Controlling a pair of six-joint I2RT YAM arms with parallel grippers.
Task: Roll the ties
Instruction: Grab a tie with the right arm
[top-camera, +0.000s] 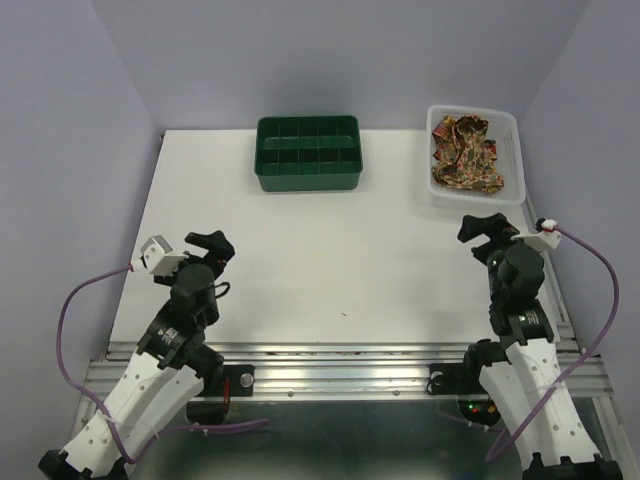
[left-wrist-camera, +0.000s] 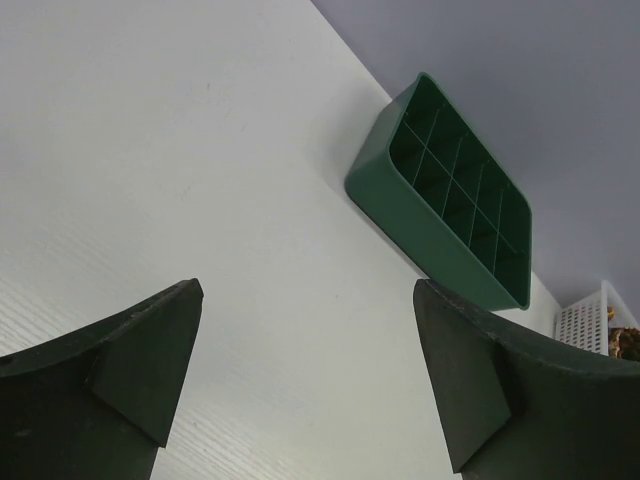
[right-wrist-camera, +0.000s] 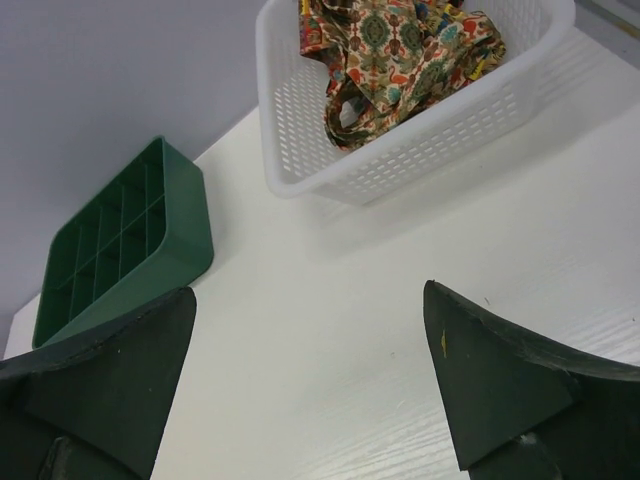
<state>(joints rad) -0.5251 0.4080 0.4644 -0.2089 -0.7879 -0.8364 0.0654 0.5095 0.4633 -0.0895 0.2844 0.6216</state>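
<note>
The ties (top-camera: 463, 152) lie in a tangled heap of red, gold and green patterned fabric inside the white basket (top-camera: 510, 135) at the back right; they also show in the right wrist view (right-wrist-camera: 395, 50). My left gripper (top-camera: 213, 247) is open and empty over the bare white table at the front left, far from the ties. My right gripper (top-camera: 485, 227) is open and empty just in front of the basket. Both sets of jaws stand wide apart with nothing between them.
A green compartment tray (top-camera: 307, 152) stands at the back middle, empty as far as I can see; it shows in the left wrist view (left-wrist-camera: 450, 200) and the right wrist view (right-wrist-camera: 115, 245). Purple walls close in the white table (top-camera: 330, 270).
</note>
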